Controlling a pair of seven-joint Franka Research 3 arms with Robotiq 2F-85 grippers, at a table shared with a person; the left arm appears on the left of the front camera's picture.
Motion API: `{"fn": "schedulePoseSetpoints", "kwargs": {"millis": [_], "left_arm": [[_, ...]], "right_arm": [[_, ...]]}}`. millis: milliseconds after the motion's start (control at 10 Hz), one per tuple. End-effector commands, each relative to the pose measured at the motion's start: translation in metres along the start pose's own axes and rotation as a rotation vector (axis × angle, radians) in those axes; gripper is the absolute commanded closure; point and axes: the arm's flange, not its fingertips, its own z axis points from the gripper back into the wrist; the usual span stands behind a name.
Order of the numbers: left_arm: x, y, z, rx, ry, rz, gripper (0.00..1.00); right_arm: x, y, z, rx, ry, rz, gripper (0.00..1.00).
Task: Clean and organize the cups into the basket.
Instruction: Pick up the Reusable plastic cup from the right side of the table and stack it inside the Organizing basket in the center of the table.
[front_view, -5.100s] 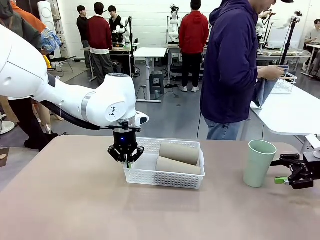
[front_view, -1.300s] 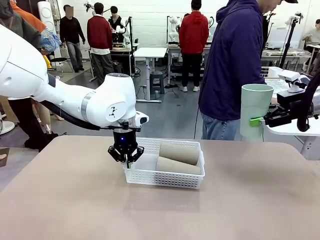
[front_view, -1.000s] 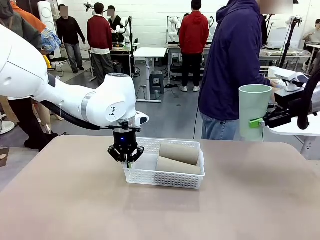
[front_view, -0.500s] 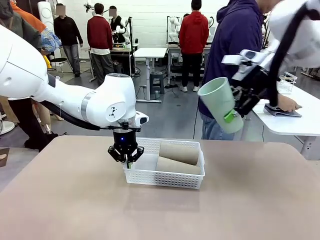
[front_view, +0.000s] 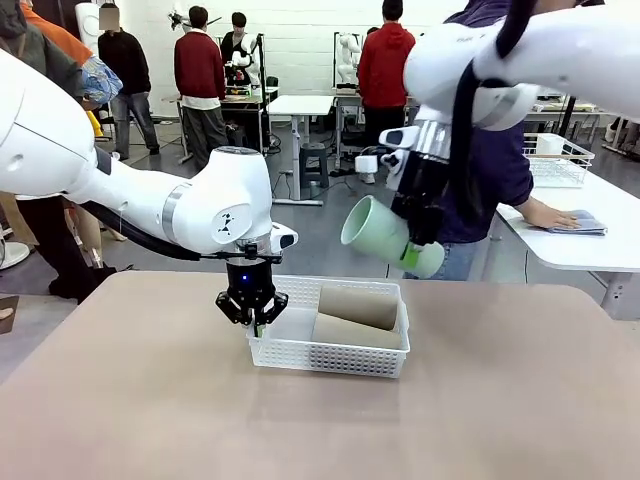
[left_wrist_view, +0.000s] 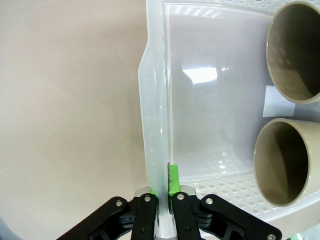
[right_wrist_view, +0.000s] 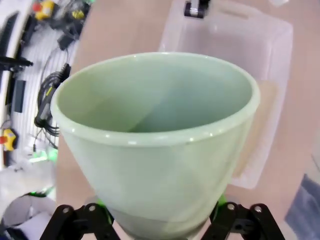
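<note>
The white basket (front_view: 330, 358) sits under the left pincer (front_view: 253, 318), whose jaws are clenched on its end wall. The mint cup (front_view: 385, 235) hangs tilted in the right pincer (front_view: 415, 245), grasped near its base, up above the basket. Two tan cups (front_view: 358, 305) lie inside, just beyond the left pincer. The mint cup looks stiff, light and matte, perhaps breakable, so a hold across the narrow base suits it.

The right gripper (front_view: 416, 242) is swinging the tall, pale mint green matte cup (front_view: 378, 231) up off the table (front_view: 500, 400) and leftward toward the white lattice plastic basket (front_view: 330, 357). The cup is tipping from upright to nearly sideways.
</note>
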Motion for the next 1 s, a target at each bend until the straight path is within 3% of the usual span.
{"fn": "schedulePoseSetpoints", "kwargs": {"millis": [0, 400, 900], "left_arm": [[0.001, 0.001, 0.002, -0.002, -0.006, 0.000, 1.00], [0.001, 0.001, 0.002, -0.002, -0.006, 0.000, 1.00], [0.001, 0.001, 0.002, -0.002, -0.006, 0.000, 1.00]], "right_arm": [[0.018, -0.014, -0.010, -0.055, 0.061, -0.011, 0.18], [0.016, -0.029, -0.047, -0.156, 0.057, -0.090, 0.18], [0.013, -0.020, -0.077, -0.201, 0.052, -0.054, 0.18]]}}
